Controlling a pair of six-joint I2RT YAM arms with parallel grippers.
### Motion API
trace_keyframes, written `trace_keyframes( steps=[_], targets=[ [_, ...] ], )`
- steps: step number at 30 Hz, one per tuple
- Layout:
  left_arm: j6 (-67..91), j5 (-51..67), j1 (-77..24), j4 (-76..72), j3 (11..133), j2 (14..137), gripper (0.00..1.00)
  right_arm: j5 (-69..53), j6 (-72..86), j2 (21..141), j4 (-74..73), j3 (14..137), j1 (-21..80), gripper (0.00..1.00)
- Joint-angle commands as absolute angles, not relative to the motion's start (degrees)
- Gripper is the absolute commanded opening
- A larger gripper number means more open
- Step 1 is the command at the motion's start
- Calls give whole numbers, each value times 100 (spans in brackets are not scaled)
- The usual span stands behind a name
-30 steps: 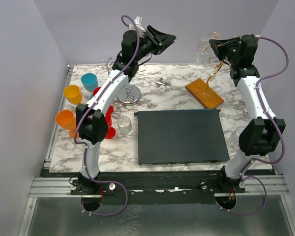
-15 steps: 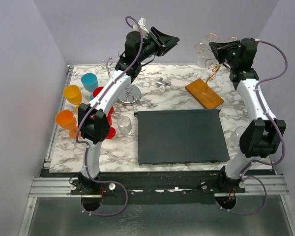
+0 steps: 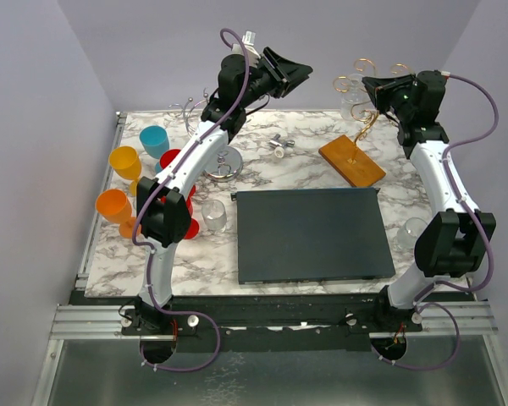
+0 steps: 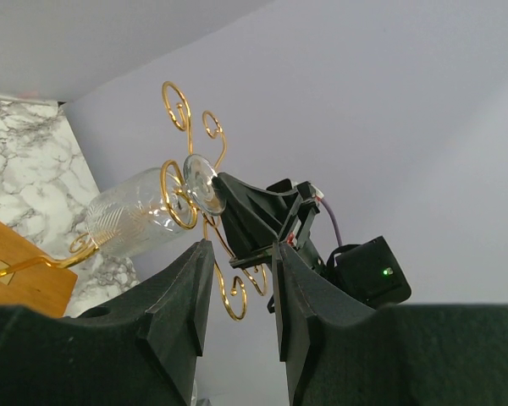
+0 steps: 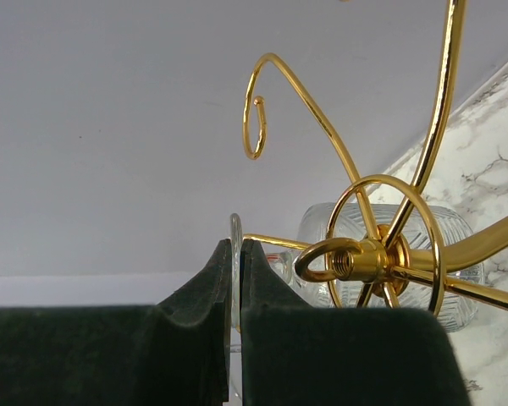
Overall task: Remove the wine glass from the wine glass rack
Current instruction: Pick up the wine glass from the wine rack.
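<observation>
Right gripper (image 5: 237,250) is pinched on the foot of the wine glass (image 4: 131,222), which is not yet off the wine glass rack (image 3: 352,161) just ahead of the fingers (unhooking remains). Left gripper (image 4: 241,254) hovers part-open, empty.

clear ribbed wine glass (image 4: 131,218), hooked on gold-wire rack (image 3: 352,161)

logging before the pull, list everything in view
wine glass rack: 1, wooden base, gold hooks, far right
wine glass: 1, clear, on rack
mat: 1, dark, centre
orange cups: 2, left edge
teal cup: 1, far left
red cups: count unclear, left side
clear tumblers: 2, beside red cups; right edge
chrome stand: 1, silver, far left
metal part: 1, silver, far centre
left pincer: black, open, raised
right pincer: black, shut on wine glass foot
</observation>
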State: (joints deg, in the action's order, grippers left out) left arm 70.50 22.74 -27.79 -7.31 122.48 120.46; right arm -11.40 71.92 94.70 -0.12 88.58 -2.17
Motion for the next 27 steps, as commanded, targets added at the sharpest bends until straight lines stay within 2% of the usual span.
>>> trace_keyframes(
  steps=[1,20,27],
  targets=[
    [6975,2426,-2804,-748,12422,12094,40,-1355,7216,9079,650,8881,-281,0],
    [7038,2597,-2887,-736,12388,12146,40,-1757,7119,8776,548,8701,-280,1],
    [7075,2687,-2935,-730,12272,12126,44,-2004,7060,8676,435,8619,-281,0]
  ],
)
